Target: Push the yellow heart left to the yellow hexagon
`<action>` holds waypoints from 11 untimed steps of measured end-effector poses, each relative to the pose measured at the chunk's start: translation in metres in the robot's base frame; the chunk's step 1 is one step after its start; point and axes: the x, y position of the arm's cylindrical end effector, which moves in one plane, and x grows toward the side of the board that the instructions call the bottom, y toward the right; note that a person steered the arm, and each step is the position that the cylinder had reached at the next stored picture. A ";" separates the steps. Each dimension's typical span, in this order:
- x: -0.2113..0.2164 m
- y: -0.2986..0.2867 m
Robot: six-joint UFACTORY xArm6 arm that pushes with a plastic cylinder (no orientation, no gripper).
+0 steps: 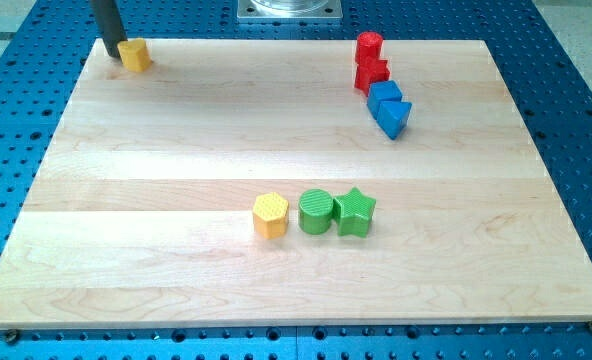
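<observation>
Blue pegboard under pale wooden table (176, 130). Near its 11 o'clock corner, yellow heart (134, 54), well apart from yellow hexagon (270, 215) down toward 6 o'clock. Tool just a bare rod, no jaws to part or close; my tip (111, 55) touching heart's 9 o'clock side. Risks: sent toward 3 o'clock if pushed from there; spun off the nearby edge by off-centre contact; hexagon knocked into green cylinder (316, 211) by overshoot.

On my wooden board (176, 150) a green cylinder (316, 211) touches a green star (355, 212) near the view's bottom middle. At the top right I see a red cylinder (370, 46), a red block (372, 73), perhaps a star, a blue cube (384, 97) and a blue triangle (395, 118), chained together.
</observation>
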 end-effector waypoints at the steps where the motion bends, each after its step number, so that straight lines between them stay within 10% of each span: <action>1: 0.032 0.035; 11: 0.112 0.170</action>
